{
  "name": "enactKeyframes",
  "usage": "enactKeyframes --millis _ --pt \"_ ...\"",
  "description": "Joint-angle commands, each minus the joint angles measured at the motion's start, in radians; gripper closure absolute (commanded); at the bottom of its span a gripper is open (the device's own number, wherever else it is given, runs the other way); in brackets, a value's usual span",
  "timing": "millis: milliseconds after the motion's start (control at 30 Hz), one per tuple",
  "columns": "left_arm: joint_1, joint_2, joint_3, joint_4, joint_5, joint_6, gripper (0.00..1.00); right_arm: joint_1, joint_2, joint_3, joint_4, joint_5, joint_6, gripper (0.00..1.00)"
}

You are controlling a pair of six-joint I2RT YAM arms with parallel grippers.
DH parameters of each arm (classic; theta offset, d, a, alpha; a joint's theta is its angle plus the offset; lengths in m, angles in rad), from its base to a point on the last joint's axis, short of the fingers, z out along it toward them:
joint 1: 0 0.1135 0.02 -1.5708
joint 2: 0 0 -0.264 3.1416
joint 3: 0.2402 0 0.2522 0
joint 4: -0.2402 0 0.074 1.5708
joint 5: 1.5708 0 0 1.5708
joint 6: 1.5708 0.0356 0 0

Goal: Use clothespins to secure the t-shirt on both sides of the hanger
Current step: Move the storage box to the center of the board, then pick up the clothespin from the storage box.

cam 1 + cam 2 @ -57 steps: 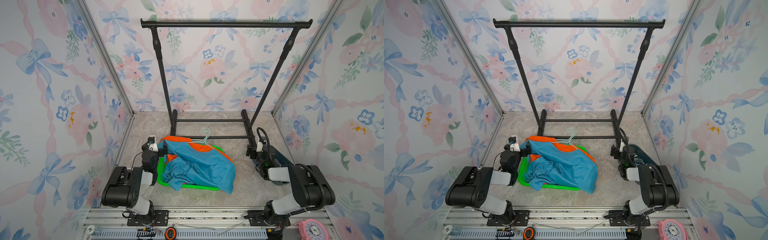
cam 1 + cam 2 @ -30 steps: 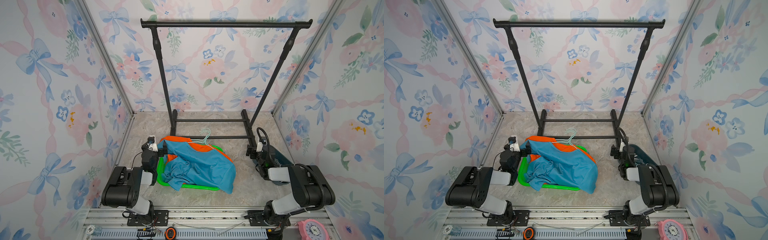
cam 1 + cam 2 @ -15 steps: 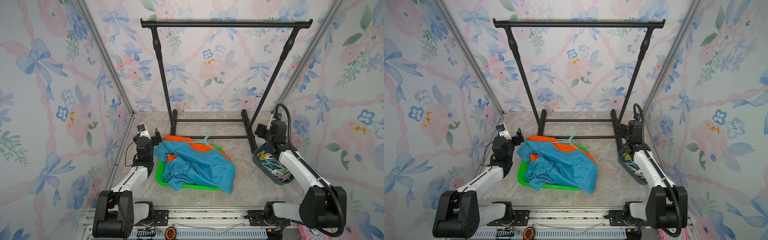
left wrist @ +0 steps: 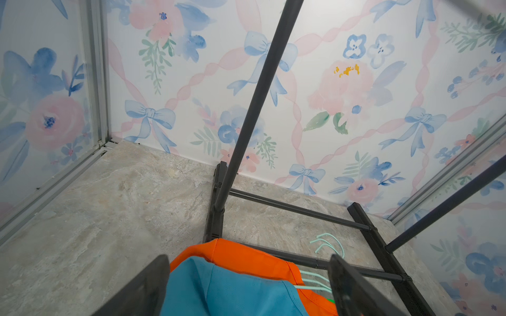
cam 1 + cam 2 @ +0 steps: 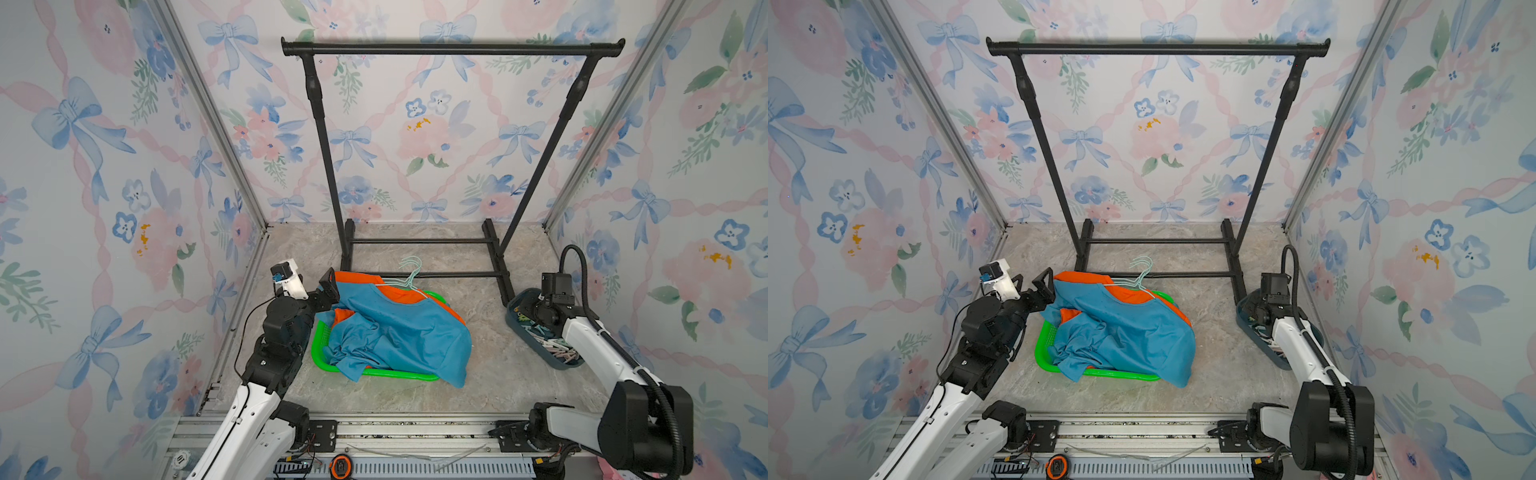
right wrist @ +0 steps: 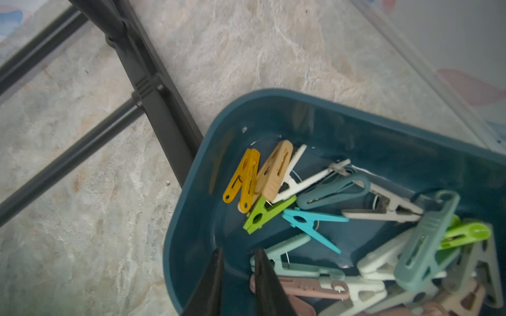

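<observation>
Marble-look floor (image 5: 490, 374) inside a booth of flowery wallpaper. Judging by the layout, the task was barely begun.

Nearest in, the left gripper (image 5: 1032, 286) hovered at the left side of the green basket (image 5: 390, 374). Its jaws were spread wide w/ nothing in them. In the left wrist view its fingers (image 4: 153, 284) stood either side of the t-shirt's shoulder, and I couldn't tell if they touched the cloth. The t-shirt (image 5: 399, 328), blue w/ orange trim, lay crumpled over the basket, one hem spilling onto the floor. No peg was on it anywhere visible.

Over on the right, the right gripper (image 6: 238, 250) was down inside the dark blue tray (image 6: 273, 95). Its jaws were nearly together, w/ a slim gap and nothing in it. A pale mint peg lay just beside one finger. The clothespins (image 6: 328, 191) sat loose in that tray in mixed colours, none picked up.

Farther back, the mint hangers (image 5: 411, 270) poked their hooks out at the shirt's far edge. Their wires ran toward the collar, but I couldn't tell whether one was actually threaded through. Beyond them the black rack (image 5: 453, 48) stood w/ nothing hung on it.

So, approx.: nothing was secured. Prob. left to do: grab a peg, get the shirt squared on a hanger, then clip one shoulder and the other.
</observation>
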Motion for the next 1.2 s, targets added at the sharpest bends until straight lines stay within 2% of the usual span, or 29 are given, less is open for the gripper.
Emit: enactKeyframes --millis 0,167,433,533,667,867,1033,1167 --pt "-0.003 -0.098 -0.025 -0.148 0.020 0.006 0.07 0.000 0.046 -0.028 -0.009 -0.023 0.038 0.78" --pt "-0.003 -0.162 -0.019 -0.174 0.027 0.054 0.05 0.081 0.092 -0.023 0.007 -0.025 0.059 0.78" --pt "-0.002 -0.145 -0.008 -0.169 0.040 0.054 0.06 0.293 0.207 0.018 0.082 -0.035 0.162 0.75" --pt "-0.002 -0.137 0.015 -0.169 0.046 0.061 0.06 0.338 0.256 0.058 0.097 -0.047 0.179 0.72" --pt "-0.002 -0.099 0.050 -0.171 0.052 0.081 0.06 0.347 0.277 0.099 0.083 -0.051 0.179 0.66" --pt "-0.003 -0.041 0.079 -0.152 0.093 0.068 0.08 0.343 0.213 0.148 -0.030 -0.026 0.100 0.61" --pt "-0.003 -0.003 0.079 -0.138 0.120 0.064 0.10 0.268 0.127 0.107 -0.098 -0.039 0.066 0.63" --pt "-0.004 0.001 0.041 -0.128 0.129 0.064 0.11 0.209 0.114 0.072 -0.101 -0.047 0.048 0.67"
